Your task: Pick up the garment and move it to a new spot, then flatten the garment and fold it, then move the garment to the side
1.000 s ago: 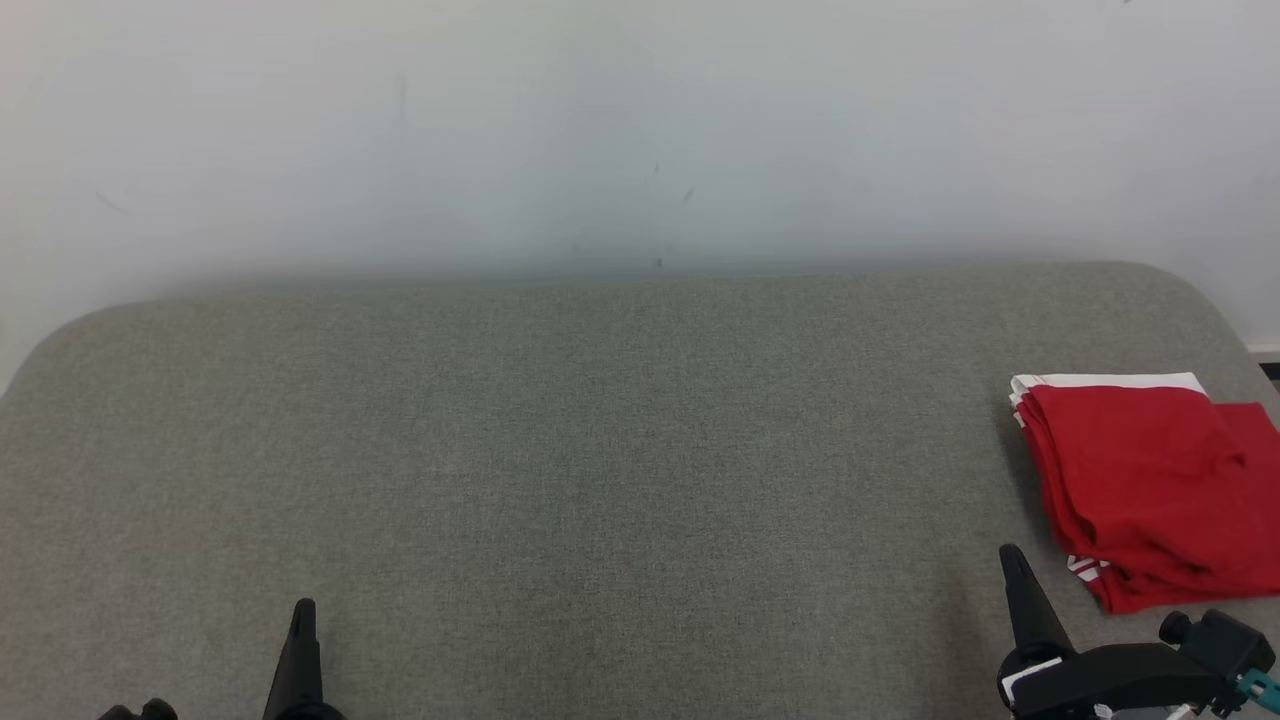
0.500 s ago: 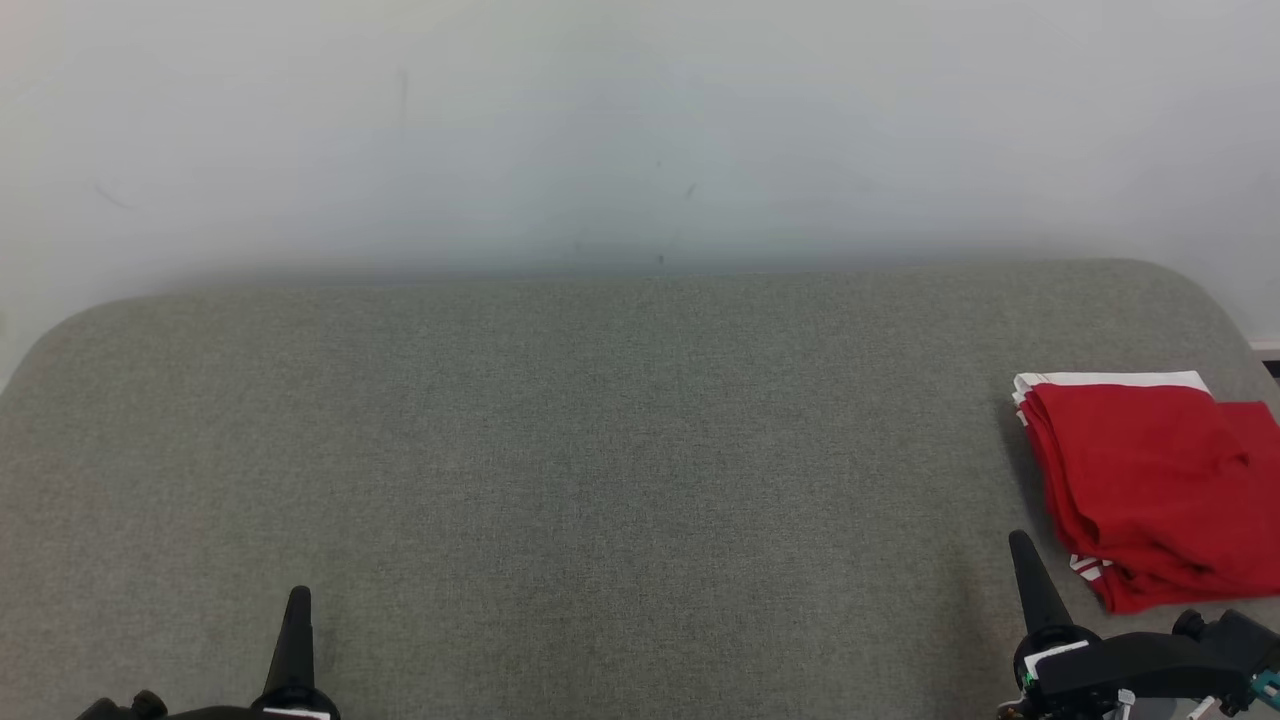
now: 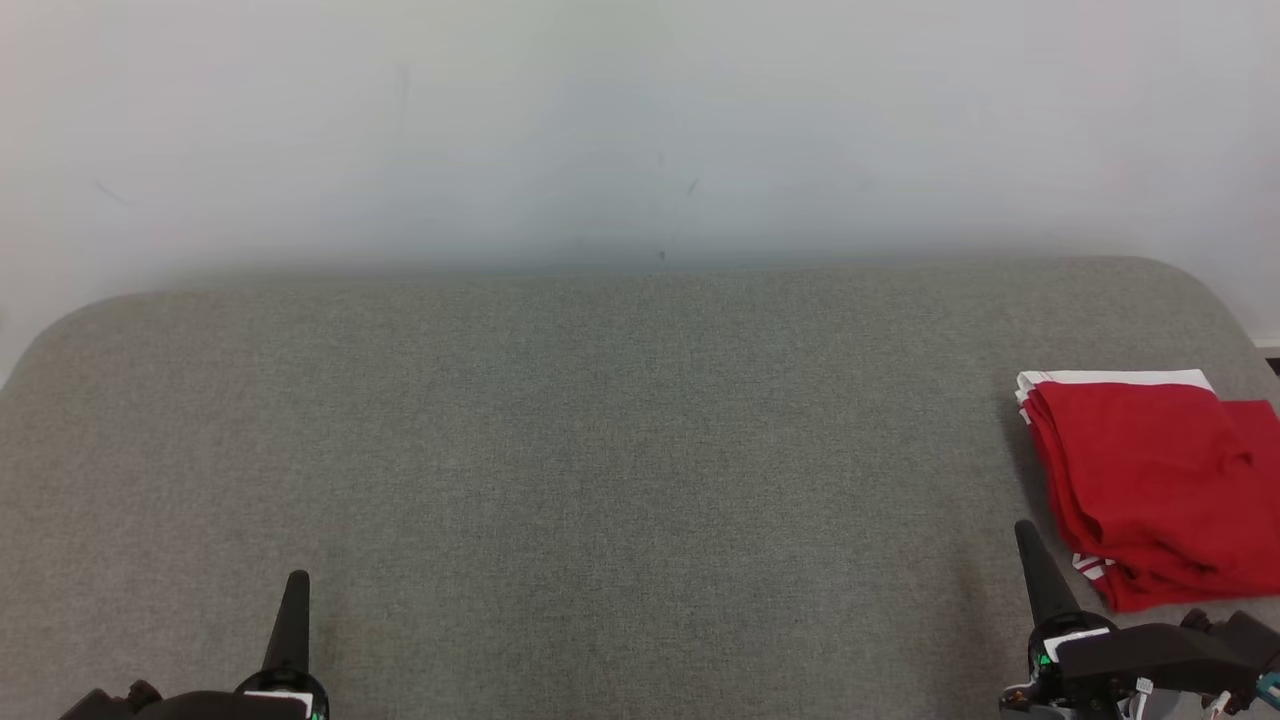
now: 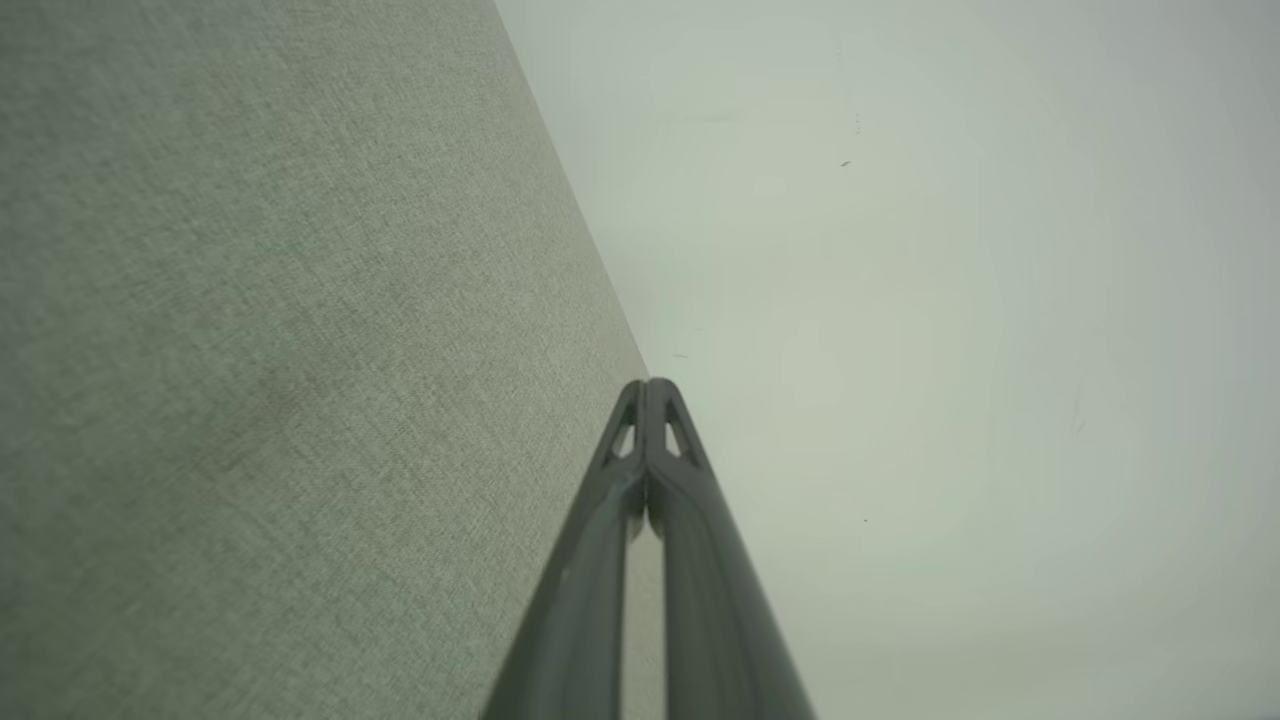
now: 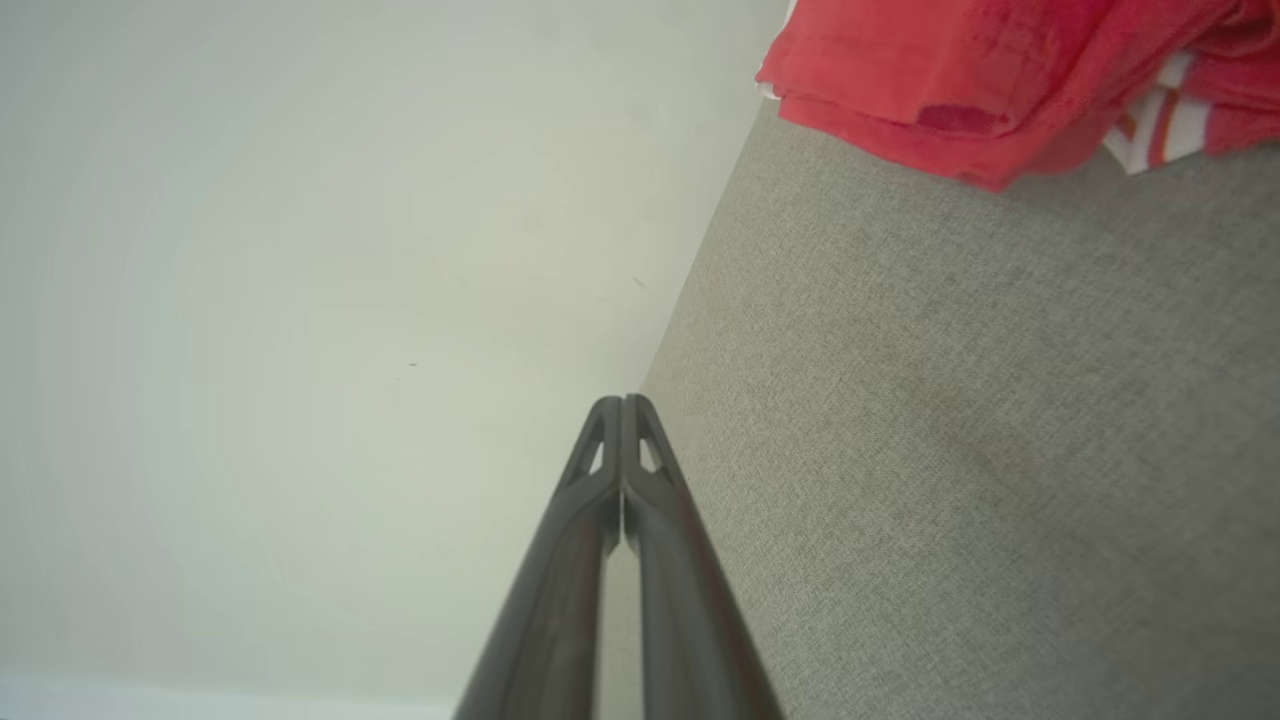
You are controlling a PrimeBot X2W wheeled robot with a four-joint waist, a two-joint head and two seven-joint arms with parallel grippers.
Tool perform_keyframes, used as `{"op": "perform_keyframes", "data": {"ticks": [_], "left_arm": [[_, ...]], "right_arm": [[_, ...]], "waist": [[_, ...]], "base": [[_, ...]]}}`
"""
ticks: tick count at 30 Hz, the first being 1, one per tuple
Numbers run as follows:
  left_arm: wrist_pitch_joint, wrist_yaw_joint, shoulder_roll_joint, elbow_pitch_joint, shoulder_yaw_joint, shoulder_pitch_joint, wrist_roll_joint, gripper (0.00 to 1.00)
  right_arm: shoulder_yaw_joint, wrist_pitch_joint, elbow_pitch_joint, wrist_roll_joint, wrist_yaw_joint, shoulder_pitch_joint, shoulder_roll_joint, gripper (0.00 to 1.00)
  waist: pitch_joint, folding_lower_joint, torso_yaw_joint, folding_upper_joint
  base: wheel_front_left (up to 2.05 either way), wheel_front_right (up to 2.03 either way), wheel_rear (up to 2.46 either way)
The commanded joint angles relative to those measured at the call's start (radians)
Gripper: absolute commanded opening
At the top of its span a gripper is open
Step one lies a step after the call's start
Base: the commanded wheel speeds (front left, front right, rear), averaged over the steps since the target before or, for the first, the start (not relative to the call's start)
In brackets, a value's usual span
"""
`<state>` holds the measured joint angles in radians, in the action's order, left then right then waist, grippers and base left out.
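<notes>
A folded red garment (image 3: 1150,480) with white trim lies on the grey fabric tabletop (image 3: 600,450), just ahead and to the right of the right tool (image 3: 1026,535). That tool and the left tool (image 3: 297,585) are pinched closed and empty. The task looks finished, so any retreat should steer clear of the folds.

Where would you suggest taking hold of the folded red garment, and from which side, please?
The stacked left edge of the red garment, approached from the left over the cushion by the right tool. The folds line up there, so one pinch should catch every layer; the shut tool must open first.
</notes>
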<state>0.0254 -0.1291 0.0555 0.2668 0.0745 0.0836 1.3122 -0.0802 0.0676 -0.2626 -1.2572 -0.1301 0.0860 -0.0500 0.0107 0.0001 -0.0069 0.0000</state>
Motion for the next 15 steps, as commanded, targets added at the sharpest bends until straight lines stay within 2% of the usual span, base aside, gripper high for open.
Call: {"op": "perform_keyframes", "data": {"ticks": [1,15], "left_arm": [[0.007,-0.002,0.004,-0.003,0.007,0.019,0.029,0.0],[0.041,-0.002,0.002,0.006,0.02,0.04,0.129,0.0]], "right_arm": [[-0.005,0.002,0.005,-0.029,-0.001,0.022,0.0,0.0],[-0.015,0.016,-0.001,-0.15,-0.001,0.035,0.0,0.0]], "waist": [[-0.001,-0.0001,0.0,0.0],[-0.006,-0.0001,0.002,0.0]], "base": [[0.0,0.0,0.0],[0.0,0.0,0.0]]}}
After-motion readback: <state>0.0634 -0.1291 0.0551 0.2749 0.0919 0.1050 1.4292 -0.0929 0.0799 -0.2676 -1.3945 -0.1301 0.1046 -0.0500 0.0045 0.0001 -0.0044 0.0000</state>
